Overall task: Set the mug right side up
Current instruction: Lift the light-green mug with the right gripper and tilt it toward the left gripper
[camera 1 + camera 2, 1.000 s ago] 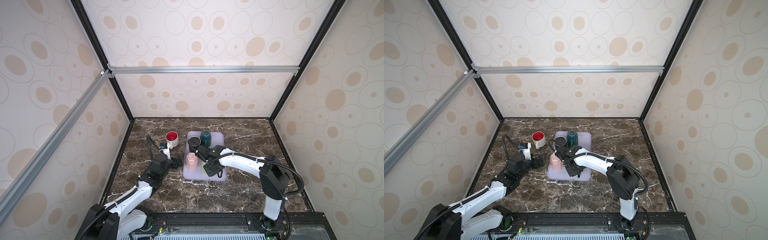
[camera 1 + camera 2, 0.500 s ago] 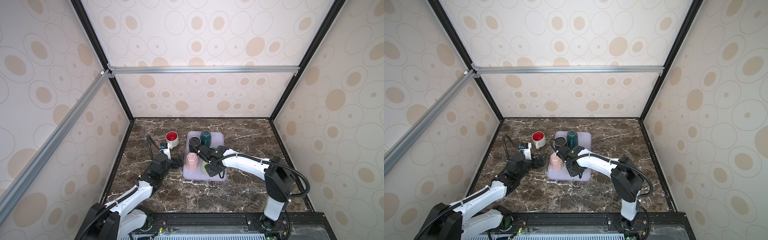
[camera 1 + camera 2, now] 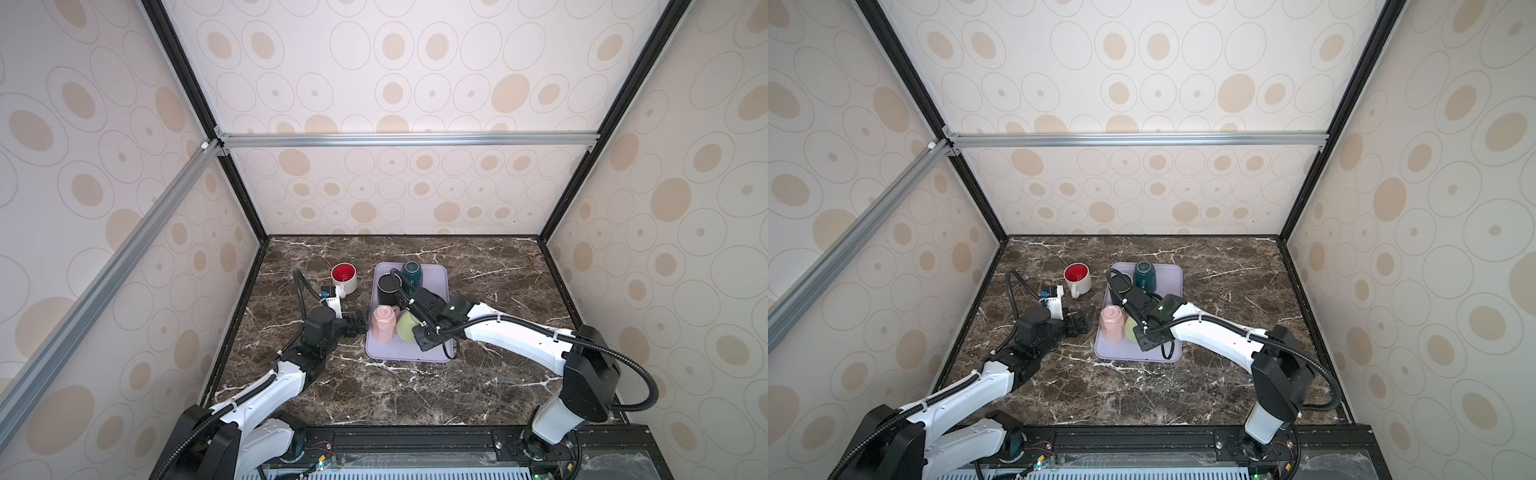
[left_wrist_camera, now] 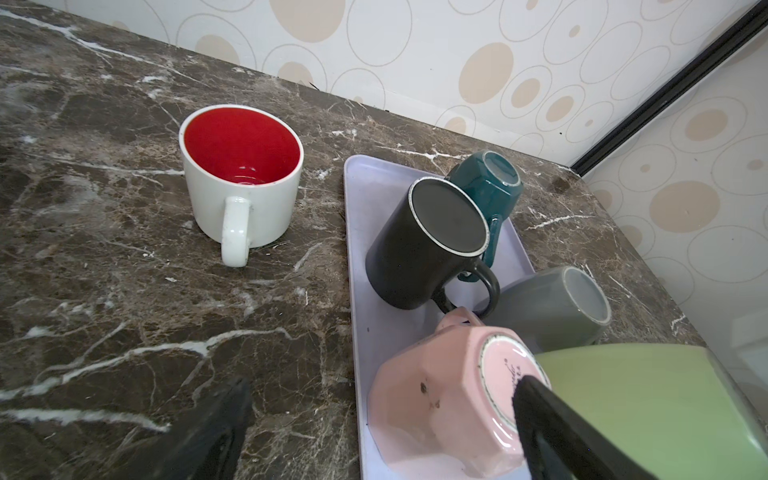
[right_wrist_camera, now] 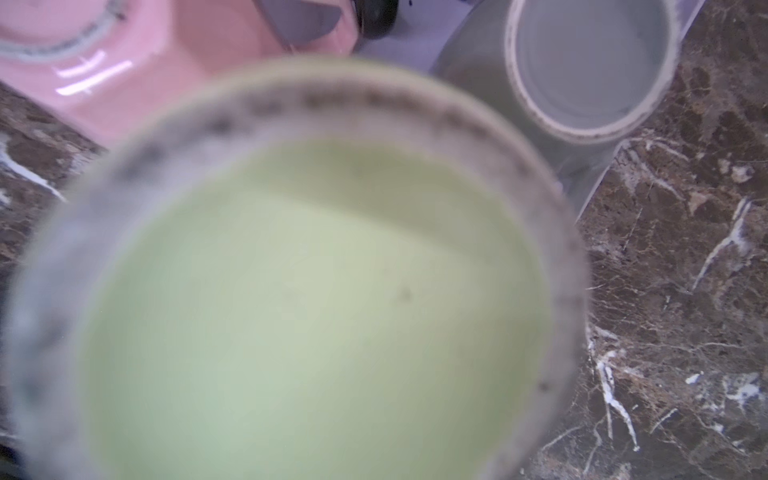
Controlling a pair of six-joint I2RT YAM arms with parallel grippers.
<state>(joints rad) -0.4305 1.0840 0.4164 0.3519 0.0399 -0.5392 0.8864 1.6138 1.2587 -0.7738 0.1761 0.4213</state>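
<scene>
A light green mug [image 3: 405, 327] [image 3: 1130, 328] hangs tilted on its side just above the lilac tray [image 3: 437, 275], close beside the pink mug [image 3: 383, 328]. My right gripper [image 3: 422, 333] is shut on it. Its fingers are hidden, and the mug's blurred round base [image 5: 311, 291] fills the right wrist view. In the left wrist view the green mug [image 4: 648, 407] shows behind one finger [image 4: 552, 419]. My left gripper [image 3: 357, 324] [image 4: 382, 390] stands open at the tray's left edge, level with the pink mug [image 4: 436, 399], which sits upside down.
A black mug [image 3: 388, 289], a teal mug [image 3: 411, 272] and a grey mug [image 4: 548, 307] stand upside down on the tray. A white mug with a red inside [image 3: 345, 277] stands upright on the marble left of the tray. Walls enclose the table.
The right wrist has turned, and the green mug has come out into view beside the pink mug. The left arm has not moved.
</scene>
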